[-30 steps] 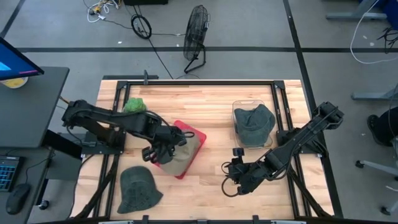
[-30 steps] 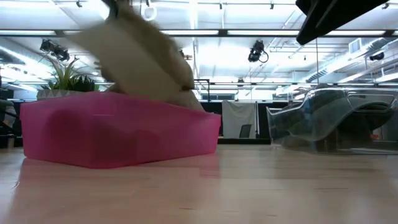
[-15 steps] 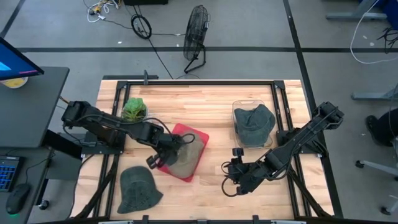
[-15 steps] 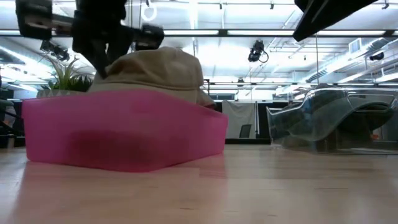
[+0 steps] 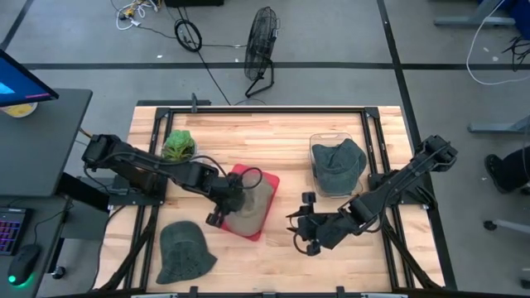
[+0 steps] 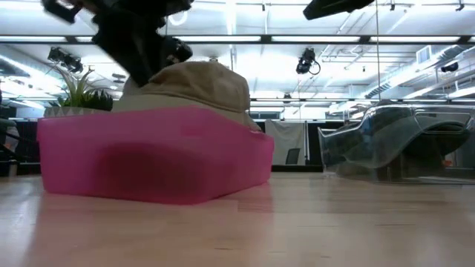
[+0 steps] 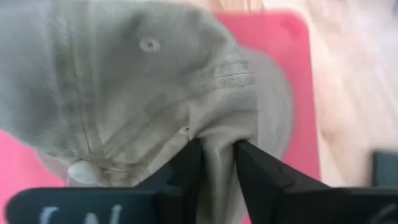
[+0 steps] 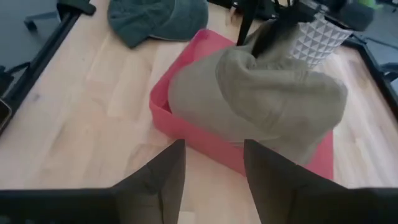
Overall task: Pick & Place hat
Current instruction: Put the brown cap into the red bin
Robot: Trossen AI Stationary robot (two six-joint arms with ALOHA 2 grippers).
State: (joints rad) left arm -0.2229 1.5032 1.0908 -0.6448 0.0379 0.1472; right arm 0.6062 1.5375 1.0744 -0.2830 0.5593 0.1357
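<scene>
at table centre, in the high view: tan hat (image 5: 250,207) lying in the pink bin (image 5: 267,180), crown up and spilling over the bin's near rim. left gripper (image 5: 222,212) low at the bin's left edge, opening around a fold of the hat's fabric. right gripper (image 5: 300,228) parked over bare wood, well apart from the bin, fingers spread and holding nothing.

step in hand, as judged: placement, nearly complete; hat seated in the bin and being let go. next move, as judged: further parting of the left fingers, then a straight lift clear so that no cloth trails out with them; possible snag where the fold sits deep between the fingers.

elsewhere on the table: green hat (image 5: 185,251) on the wood near the front left, grey hat (image 5: 338,162) in the clear bin (image 5: 316,142) at the right, potted plant (image 5: 177,145) near the back left.

left wrist view only: the release itself, a ridge of tan cloth between two parting dark fingers (image 7: 186,163), pink showing behind. low view only: height of the crown above the pink wall (image 6: 148,159), and the dark left arm descending onto the hat's left side. right wrist view only: the hat (image 8: 267,99) seen from the right side, overhanging the pink rim, with open fingers (image 8: 165,177) framing bare wood.
</scene>
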